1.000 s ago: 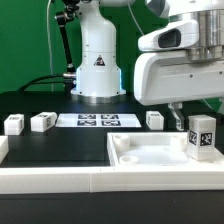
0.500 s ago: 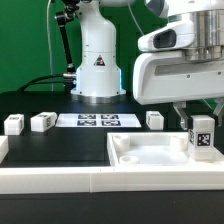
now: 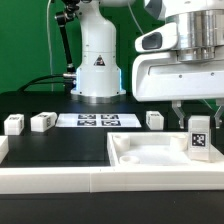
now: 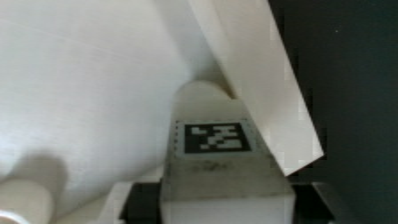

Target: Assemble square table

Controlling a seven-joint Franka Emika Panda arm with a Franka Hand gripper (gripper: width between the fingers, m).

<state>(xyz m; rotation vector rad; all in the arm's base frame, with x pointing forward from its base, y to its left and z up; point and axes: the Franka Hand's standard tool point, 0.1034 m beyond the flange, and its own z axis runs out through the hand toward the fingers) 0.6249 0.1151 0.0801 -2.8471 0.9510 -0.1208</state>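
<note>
White plastic gripper (image 3: 199,124), jaws drawn in narrow and clamped on two sides of a leg (image 3: 199,140). Leg upright, tag facing the exterior camera, lower end low over the slab (image 3: 150,155) at its side on the exterior view's right. Contact between leg end and slab floor: cannot tell from either view.

Wrist view: same leg (image 4: 217,150) seen down its length, tag in the middle, dark fingers (image 4: 135,203) flanking it at the gripper (image 4: 217,205). Beyond the leg tip, the white floor of the slab (image 4: 89,80), its raised rim running slantwise close by the tip, black table on the far side of that rim. Pale rounded shape beside one finger, too blurred to name.

Slab: white, square, raised rim all round, lying flat on the black table (image 3: 60,145), toward the exterior view's right, just behind the long white wall (image 3: 50,182) along the front edge.

Three loose legs (image 3: 42,122), white, blocky, tagged, lying on the table: a pair near each other at the exterior view's left, well apart from the slab; the third just past the slab's far rim.

Marker board (image 3: 97,120), thin and flat, between the pair and the third leg.

Robot base (image 3: 97,65), white, behind the marker board; green backdrop beyond.
</note>
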